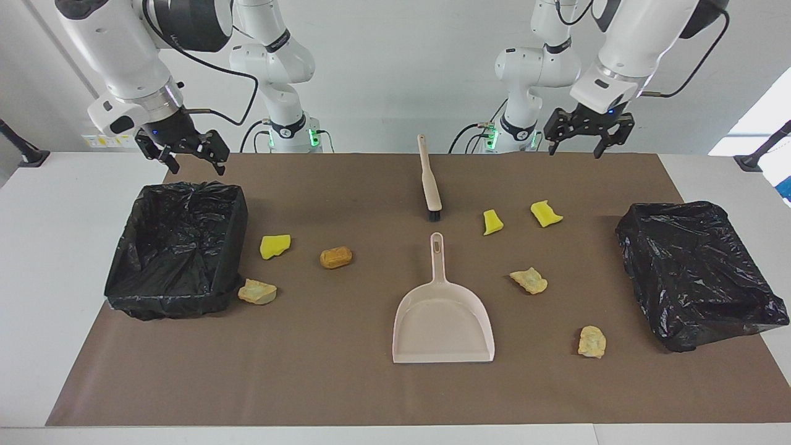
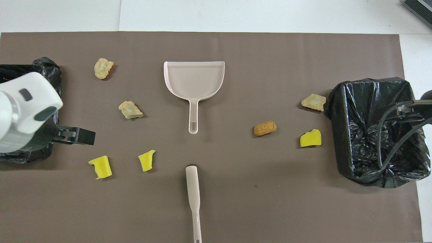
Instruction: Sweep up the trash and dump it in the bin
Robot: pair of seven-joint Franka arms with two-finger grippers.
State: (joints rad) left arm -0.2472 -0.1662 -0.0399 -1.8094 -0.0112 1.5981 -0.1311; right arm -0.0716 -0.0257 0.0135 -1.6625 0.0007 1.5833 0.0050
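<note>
A brown mat (image 1: pixel 346 383) covers the table, with a black-lined bin (image 1: pixel 176 247) at the right arm's end and a second lined bin (image 1: pixel 698 272) at the left arm's end. The beige dustpan (image 1: pixel 444 321) lies mid-mat with its handle toward the robots; the brush (image 1: pixel 429 179) lies nearer the robots, bristles just short of that handle. The trash — seven scraps — is scattered on the mat: a yellow chunk (image 1: pixel 275 245), an orange-brown lump (image 1: pixel 336 257) and a tan piece (image 1: pixel 257 292) beside the first bin; two yellow chunks (image 1: pixel 492 222) (image 1: pixel 545 213) and two tan chunks (image 1: pixel 529 280) (image 1: pixel 592 341) toward the other. The right gripper (image 1: pixel 187 154) hangs above its bin's near edge, fingers apart, empty; the left gripper (image 1: pixel 579 137) hovers over the mat beside its bin, fingers spread, holding nothing
</note>
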